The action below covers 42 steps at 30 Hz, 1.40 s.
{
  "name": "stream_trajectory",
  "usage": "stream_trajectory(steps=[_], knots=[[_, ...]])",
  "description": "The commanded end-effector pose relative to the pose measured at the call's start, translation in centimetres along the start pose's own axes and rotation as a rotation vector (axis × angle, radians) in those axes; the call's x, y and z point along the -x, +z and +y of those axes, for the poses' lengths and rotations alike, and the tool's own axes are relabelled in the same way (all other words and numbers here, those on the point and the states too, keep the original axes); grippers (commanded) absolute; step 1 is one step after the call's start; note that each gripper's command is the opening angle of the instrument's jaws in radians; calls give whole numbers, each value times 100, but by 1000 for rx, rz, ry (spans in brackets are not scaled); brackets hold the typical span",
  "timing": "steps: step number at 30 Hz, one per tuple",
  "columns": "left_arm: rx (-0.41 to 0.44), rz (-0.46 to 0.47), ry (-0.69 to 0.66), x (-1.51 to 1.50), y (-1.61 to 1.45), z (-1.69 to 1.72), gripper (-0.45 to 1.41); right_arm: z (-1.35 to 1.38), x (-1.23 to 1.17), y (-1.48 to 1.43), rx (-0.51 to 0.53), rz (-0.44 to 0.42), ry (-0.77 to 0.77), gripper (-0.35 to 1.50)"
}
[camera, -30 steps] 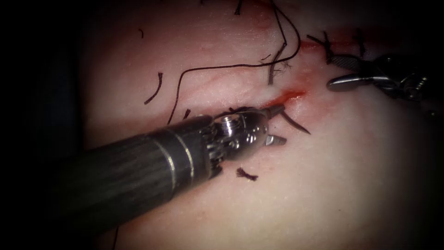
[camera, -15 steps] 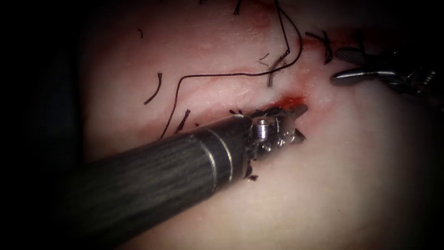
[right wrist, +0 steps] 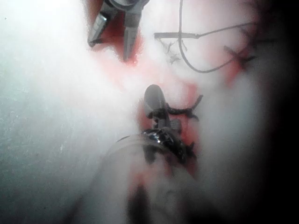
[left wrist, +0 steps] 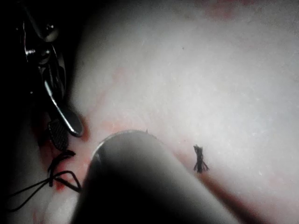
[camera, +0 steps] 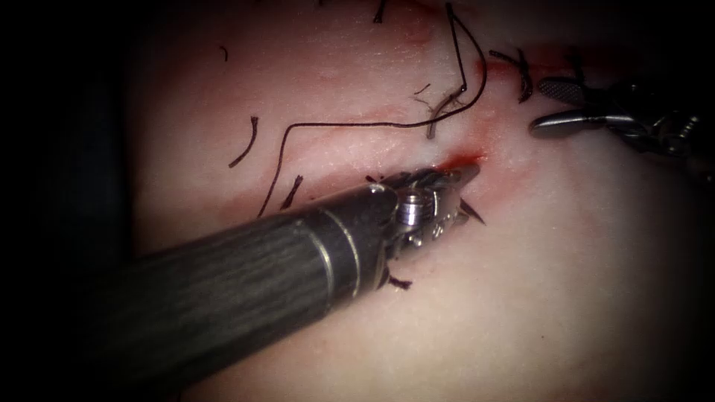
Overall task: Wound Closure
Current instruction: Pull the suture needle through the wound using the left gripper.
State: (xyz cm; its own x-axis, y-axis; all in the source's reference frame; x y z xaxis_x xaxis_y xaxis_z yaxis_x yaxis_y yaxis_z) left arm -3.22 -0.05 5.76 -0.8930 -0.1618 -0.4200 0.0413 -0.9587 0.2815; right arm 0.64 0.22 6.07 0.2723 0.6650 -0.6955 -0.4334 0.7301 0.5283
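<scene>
My left tool (camera: 468, 195) comes in from the lower left, and its tip rests at the red end of the cut (camera: 465, 158) in the tissue (camera: 566, 283). In the right wrist view its jaws (right wrist: 110, 49) are spread open on the red patch. A dark pointed sliver (camera: 471, 217) by its lower jaw may be the needle; I cannot tell whether it is held or in the tissue. My right tool (camera: 539, 106) hovers to the right of the cut with its jaws open and holding nothing, as the left wrist view also shows (left wrist: 67, 137). A long dark thread (camera: 350, 124) loops across the tissue left of the cut.
A tied stitch (camera: 523, 77) crosses the cut near the right tool. Short cut ends of thread lie about: one left of the cut (camera: 246, 143), one under the left tool's wrist (camera: 398, 283), also seen in the left wrist view (left wrist: 200, 158). Red fluid stains the cut.
The left tool has moved right, up to the cut's red end, hiding most of the dark sliver that lay between its open jaws. The right tool has shifted slightly upward.
</scene>
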Motion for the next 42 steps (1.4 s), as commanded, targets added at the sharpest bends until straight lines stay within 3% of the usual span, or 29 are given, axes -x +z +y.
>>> stream_trajectory(steps=[1,2,4,11,15,17,20,22,31,36,37,42], knots=[[2,9,0,-3,4,-4,9,2,-2,8,-1,3,-2,99],[7,18,7,-2,2,-3,-27,2,-2,8,-1,3,-2,98],[11,24,14,-2,0,-2,-35,2,-2,8,-4,2,-2,96],[8,77,36,-6,-14,-8,-35,2,-3,8,-5,8,0,93],[-10,171,-82,-10,-26,-20,-35,-1,-5,8,-12,12,2,94],[37,276,-319,-13,-39,-27,-35,-5,-11,5,-21,19,11,99],[63,331,-433,-16,-45,-30,-35,-7,-15,3,-28,19,16,104],[109,409,-611,-20,-53,-35,-35,-11,-20,1,-54,13,21,104],[219,553,-949,-34,-69,-41,-35,-24,-23,2,-65,13,24,104],[289,639,-1176,-42,-77,-38,-35,-35,-23,0,-107,29,42,88],[332,690,-1300,-48,-83,-36,-35,-39,-23,-1,-125,47,49,78],[430,826,-1516,-60,-99,-31,-35,-45,-21,-2,-167,44,44,71]])
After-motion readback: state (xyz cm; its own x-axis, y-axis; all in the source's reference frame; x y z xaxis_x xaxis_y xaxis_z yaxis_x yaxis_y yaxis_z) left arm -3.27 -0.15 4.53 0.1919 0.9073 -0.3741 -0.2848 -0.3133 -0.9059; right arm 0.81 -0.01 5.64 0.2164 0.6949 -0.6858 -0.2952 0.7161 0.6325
